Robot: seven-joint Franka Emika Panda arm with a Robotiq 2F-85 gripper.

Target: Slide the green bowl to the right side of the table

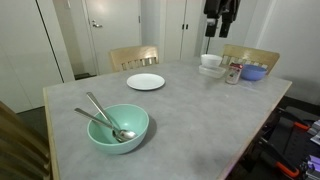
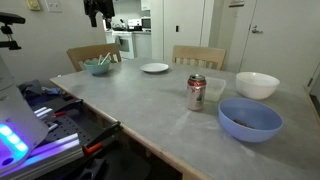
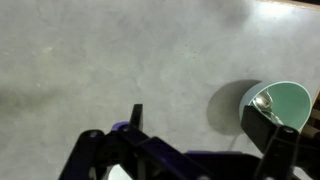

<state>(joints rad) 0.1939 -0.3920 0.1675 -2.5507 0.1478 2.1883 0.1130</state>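
The green bowl (image 1: 118,127) is wide and mint-green, and holds metal utensils. It stands near one end of the grey table (image 1: 200,110). It also shows in an exterior view (image 2: 99,66) and at the right edge of the wrist view (image 3: 282,100). My gripper (image 1: 217,27) hangs high above the table, well clear of the bowl, and shows near the top of an exterior view (image 2: 98,12). In the wrist view my gripper (image 3: 205,125) is open and empty over bare table top (image 3: 90,60).
A white plate (image 1: 146,82) lies mid-table. At the other end stand a small white bowl (image 2: 257,85), a blue bowl (image 2: 249,119) and a drink can (image 2: 197,92). Wooden chairs (image 1: 134,57) stand along the far side.
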